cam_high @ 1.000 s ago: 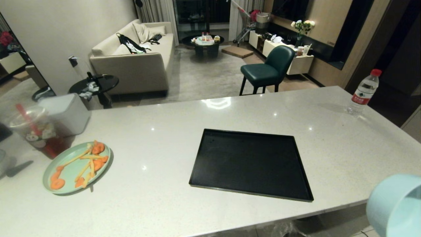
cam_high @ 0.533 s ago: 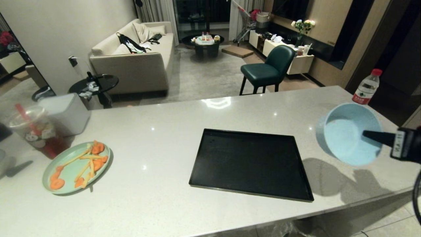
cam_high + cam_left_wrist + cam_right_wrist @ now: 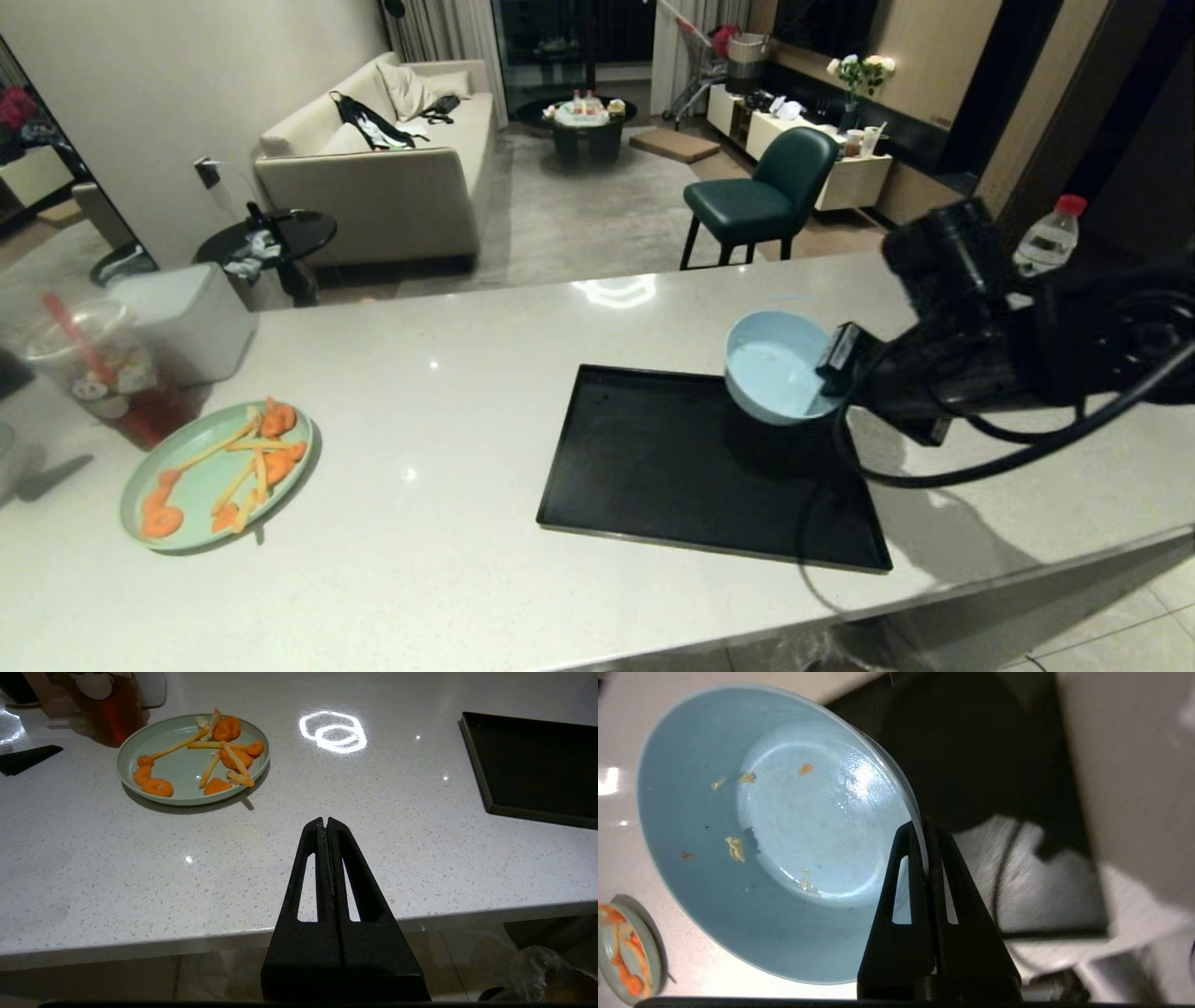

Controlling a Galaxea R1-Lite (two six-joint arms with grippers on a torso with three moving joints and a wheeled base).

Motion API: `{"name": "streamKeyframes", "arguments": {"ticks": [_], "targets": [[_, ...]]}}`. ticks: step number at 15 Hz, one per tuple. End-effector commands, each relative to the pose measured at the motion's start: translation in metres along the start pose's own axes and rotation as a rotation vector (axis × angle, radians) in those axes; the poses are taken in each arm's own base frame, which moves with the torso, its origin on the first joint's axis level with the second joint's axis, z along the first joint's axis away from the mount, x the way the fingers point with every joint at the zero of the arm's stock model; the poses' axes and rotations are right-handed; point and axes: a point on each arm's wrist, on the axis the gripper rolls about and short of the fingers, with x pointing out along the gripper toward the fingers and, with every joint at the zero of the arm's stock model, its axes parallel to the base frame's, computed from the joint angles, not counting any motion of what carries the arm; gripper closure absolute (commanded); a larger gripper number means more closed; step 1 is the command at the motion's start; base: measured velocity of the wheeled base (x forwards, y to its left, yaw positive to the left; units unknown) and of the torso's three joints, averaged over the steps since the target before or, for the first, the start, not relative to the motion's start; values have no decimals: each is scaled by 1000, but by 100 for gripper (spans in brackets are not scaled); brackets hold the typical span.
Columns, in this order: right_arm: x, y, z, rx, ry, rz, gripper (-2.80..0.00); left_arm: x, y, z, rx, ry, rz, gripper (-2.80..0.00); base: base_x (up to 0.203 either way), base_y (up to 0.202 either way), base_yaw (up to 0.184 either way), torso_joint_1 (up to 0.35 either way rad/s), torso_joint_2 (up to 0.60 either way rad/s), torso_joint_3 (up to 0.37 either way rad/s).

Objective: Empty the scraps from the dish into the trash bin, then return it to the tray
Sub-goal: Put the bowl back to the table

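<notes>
Head view: dish point(image 3: 775, 373) above tray point(image 3: 653, 467)

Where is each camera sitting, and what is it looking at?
Head view: high on the robot, looking forward and down over the counter into the living room; the right arm shows, carrying the blue bowl over the black tray.
Left wrist view: behind the left gripper, shut, at the counter's near edge, facing the green plate.
Right wrist view: behind the right gripper, shut on the bowl's rim, looking into the bowl, which holds only crumbs.
All three views show the tray and the plate.
</notes>
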Motion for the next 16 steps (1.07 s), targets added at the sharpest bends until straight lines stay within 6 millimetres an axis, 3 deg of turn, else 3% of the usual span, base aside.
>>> {"name": "streamKeyframes", "arguments": {"ticks": [1, 4, 9, 16], "targets": [[36, 20, -33, 77, 109, -91, 0, 0, 0, 0, -1, 1, -1, 0, 0, 0, 0, 0, 0, 0], [54, 27, -44, 124, 133, -121, 0, 0, 0, 0, -1, 1, -1, 0, 0, 0, 0, 0, 0, 0], [75, 23, -54, 113, 157, -169, 0, 0, 0, 0, -1, 1, -1, 0, 0, 0, 0, 0, 0, 0], [90, 21, -61, 101, 167, -193, 0, 0, 0, 0, -1, 1, 0, 0, 0, 0, 0, 0, 0, 0]]}}
